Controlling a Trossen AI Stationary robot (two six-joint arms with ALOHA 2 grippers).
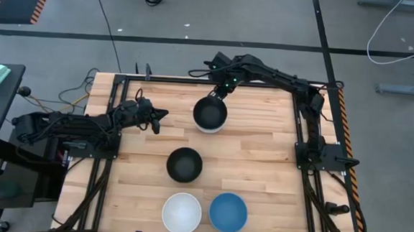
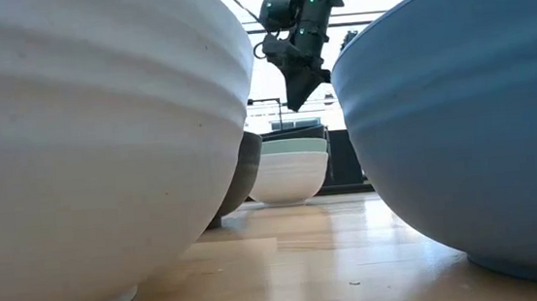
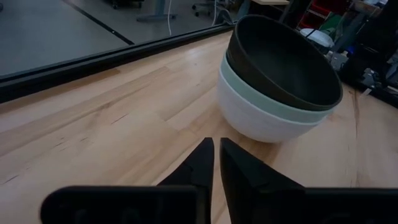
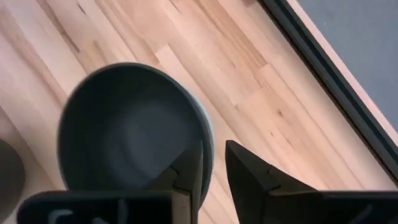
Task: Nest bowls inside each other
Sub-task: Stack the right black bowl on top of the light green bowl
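1. A wooden tabletop [image 1: 262,155] seen from above, with a robot arm at each side.
2. Toward the far edge stands a stack of three bowls [image 1: 210,115]: a black bowl [image 3: 280,59] nested in a pale mint green bowl [image 3: 249,84], which sits in a white bowl [image 3: 249,115].
3. Three bowls stand alone: a second black bowl [image 1: 184,165] mid-table, and a white bowl [image 1: 181,213] beside a blue bowl [image 1: 228,212] at the near edge.
4. The right end effector [image 1: 218,92] hangs just above the stack's far rim, fingers slightly parted, holding nothing.
5. The left end effector [image 1: 156,117] waits left of the stack, fingers nearly together, empty.
6. The task looks about half done: three bowls remain to nest.
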